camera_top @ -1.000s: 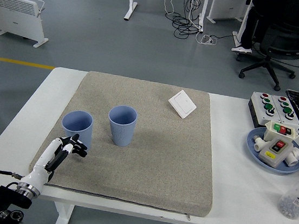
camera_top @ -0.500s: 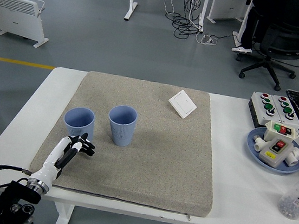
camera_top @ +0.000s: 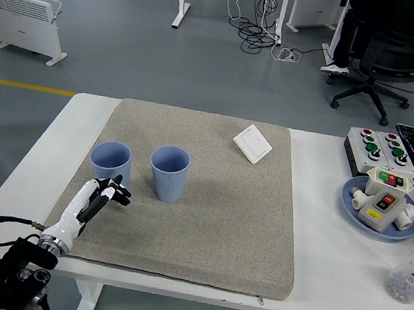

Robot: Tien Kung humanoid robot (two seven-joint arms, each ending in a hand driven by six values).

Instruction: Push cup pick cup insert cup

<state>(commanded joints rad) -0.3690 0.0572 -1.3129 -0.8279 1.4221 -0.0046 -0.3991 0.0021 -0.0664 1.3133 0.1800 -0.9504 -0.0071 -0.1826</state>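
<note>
The left hand [camera_top: 105,194] reaches over the mat [camera_top: 206,223] from the lower left, its fingers [camera_top: 118,191] loosely curled and holding nothing, their tips just below the left cup [camera_top: 110,165]; contact cannot be told. Two blue cups stand upright on the mat, the right cup [camera_top: 168,173] just beside the first but apart. A white switch plate [camera_top: 253,143] lies near the mat's far edge. On the table [camera_top: 326,230] to the right sit a button box [camera_top: 378,148], a blue plate [camera_top: 359,211] of switches and a bottle [camera_top: 412,272].
</note>
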